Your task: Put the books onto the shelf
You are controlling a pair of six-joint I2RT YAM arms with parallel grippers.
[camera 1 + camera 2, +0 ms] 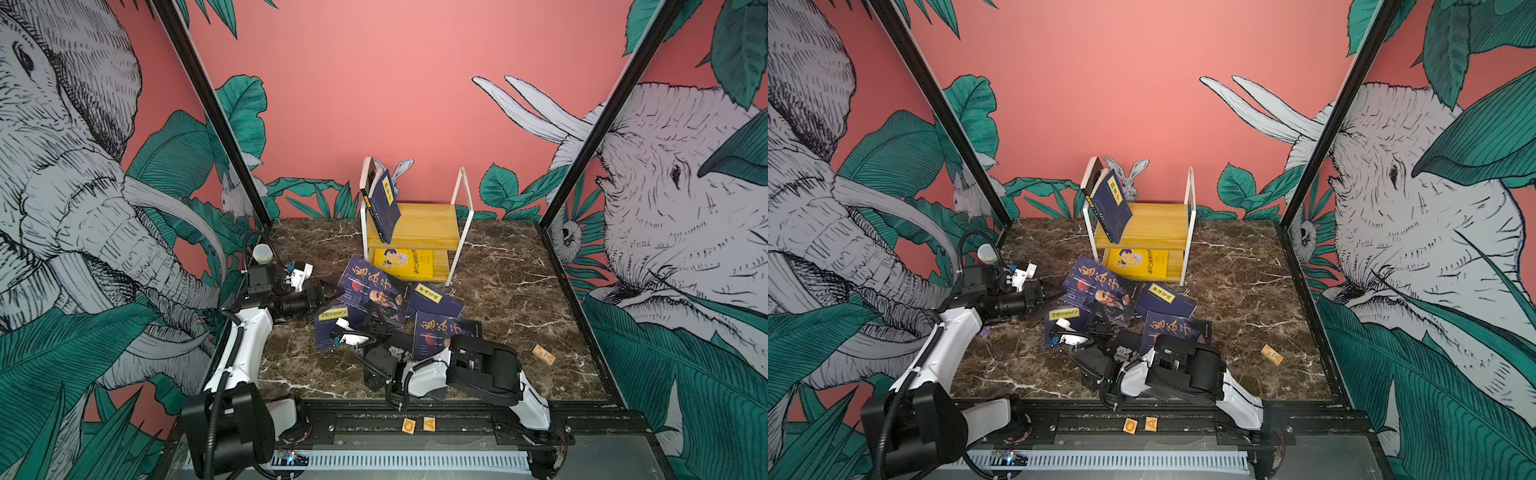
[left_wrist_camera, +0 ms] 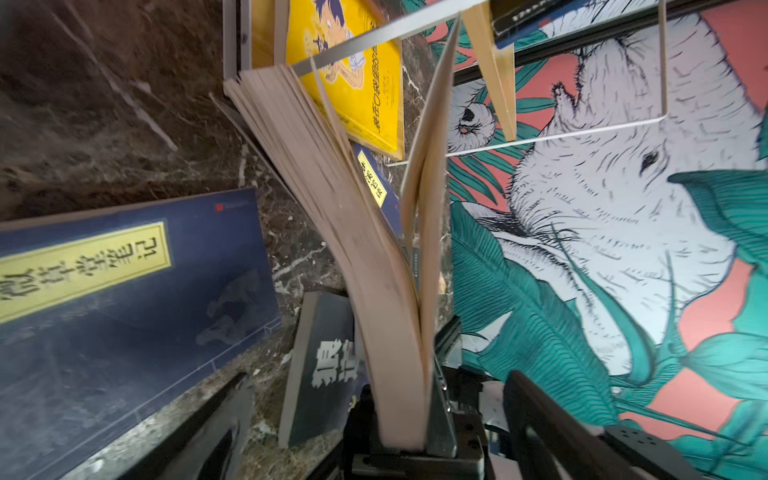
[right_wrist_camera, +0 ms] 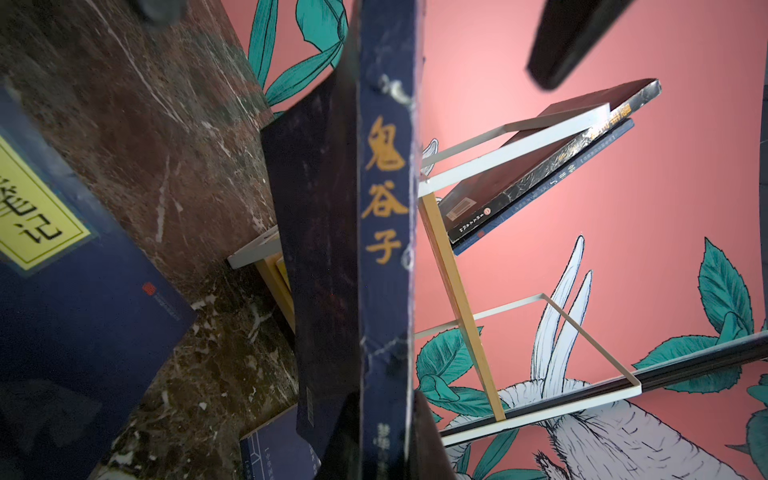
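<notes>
My right gripper (image 1: 375, 318) (image 3: 386, 436) is shut on a purple book (image 1: 365, 282) (image 3: 384, 187), holding it on edge above the table with its spine facing the right wrist camera. My left gripper (image 1: 322, 292) (image 2: 380, 376) stands open just left of it, its fingers (image 2: 232, 407) either side of the fanned page edges (image 2: 332, 187) without touching. The shelf (image 1: 428, 226) (image 1: 1154, 224) stands at the back with one navy book (image 1: 384, 203) leaning on its top board. On the table lie two navy books (image 1: 434, 297) (image 1: 328, 320), another purple book (image 1: 440, 332) and a black book (image 2: 324, 365).
A brownish-black book (image 1: 371, 174) leans on the shelf's left loop. A yellow cartoon book (image 1: 405, 262) lies on the lower board. A small wooden block (image 1: 543, 354) sits at the right. A can (image 1: 262, 252) stands behind the left arm. Walls enclose three sides.
</notes>
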